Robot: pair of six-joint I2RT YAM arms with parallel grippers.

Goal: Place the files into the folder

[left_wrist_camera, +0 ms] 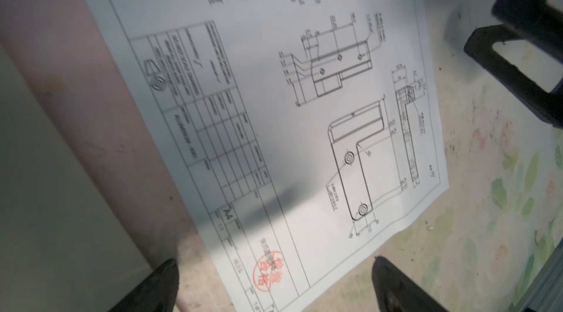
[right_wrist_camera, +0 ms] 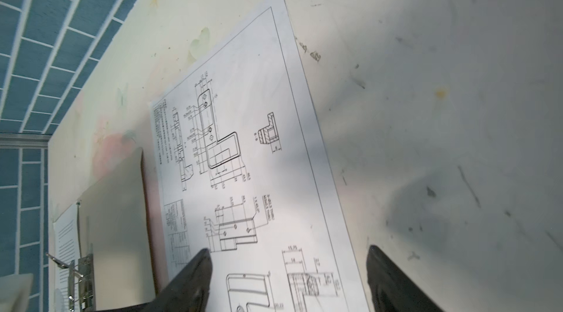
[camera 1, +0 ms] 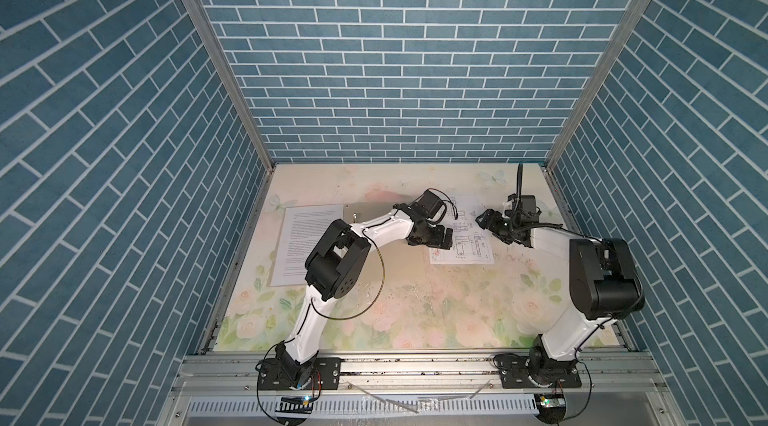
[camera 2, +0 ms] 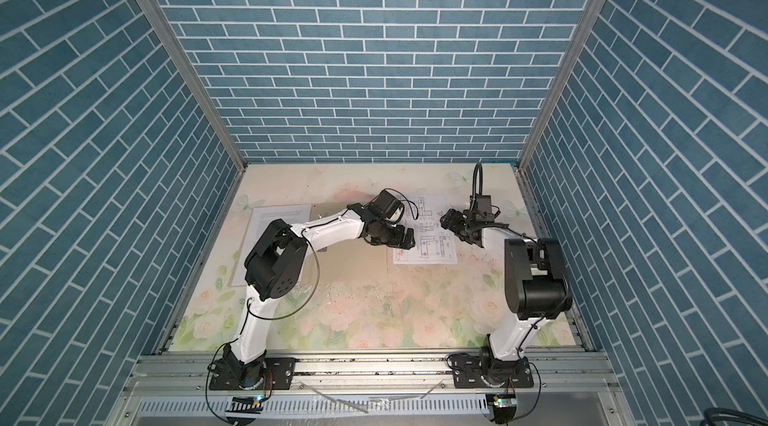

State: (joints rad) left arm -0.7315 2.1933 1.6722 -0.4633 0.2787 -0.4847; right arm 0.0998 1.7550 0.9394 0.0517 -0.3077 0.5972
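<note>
– White paper sheet printed with black line drawings (camera 1: pixel 465 251): where is it in both top views?
– Flat on the floral tabletop (camera 1: pixel 415 311), with a gripper over each side. The left gripper (camera 1: pixel 444 239) hangs over one edge, jaws spread and holding nothing. The right gripper (camera 1: pixel 484 220) is over the opposite edge, also spread.
– And the thin beige card folder (camera 1: pixel 403 266)?
– It lies open and flat behind the left gripper, under that arm. The white sheet of dense text (camera 1: pixel 299 228) lies on its left half.
– Left wrist view?
– Black fingertips (left_wrist_camera: pixel 166 277) stand wide apart with the drawing sheet below them. The folder is just beside it.
– Right wrist view?
– The fingers are wide apart above the drawing sheet, pinching nothing. Beyond the sheet are the folder, its metal clip (right_wrist_camera: pixel 82 267) and the text sheet.
</note>
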